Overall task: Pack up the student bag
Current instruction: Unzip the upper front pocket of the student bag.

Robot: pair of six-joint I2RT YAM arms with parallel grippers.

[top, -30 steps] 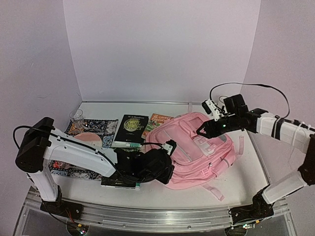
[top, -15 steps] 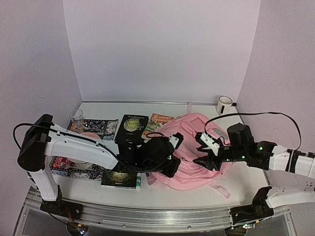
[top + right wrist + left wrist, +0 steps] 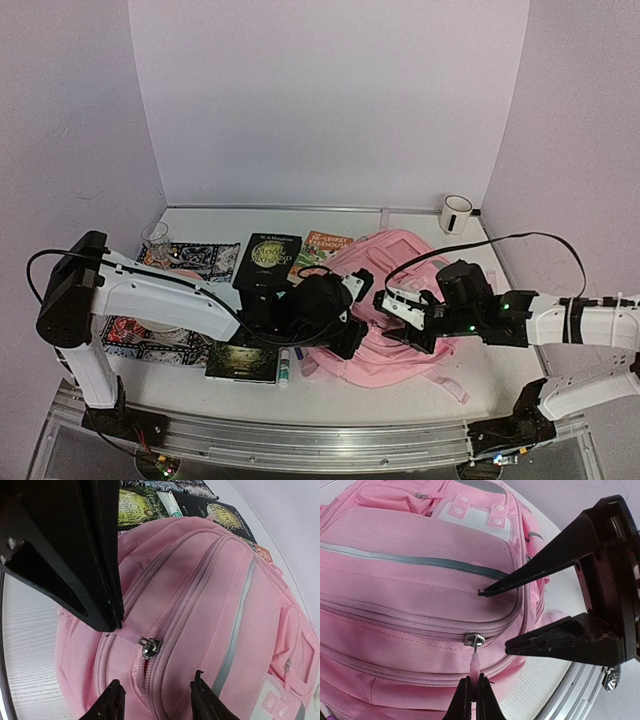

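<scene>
Student bag (image 3: 392, 262): lying flat on the counter (image 3: 505, 275), centre-right, between both arms.
Left end effector (image 3: 474, 692): pinched shut on the pink zip pull (image 3: 476, 666).
Right end effector (image 3: 156, 696): partly open and holding nothing, poised just beside the slider (image 3: 149, 648).
Zip line: curves along the bag's edge; the left arm looks set to drag it.

Soft even light is filling scene; faint shadows are falling on worktop (image 3: 370, 402); student bag (image 3: 420, 555) is rendering sharp.
</scene>
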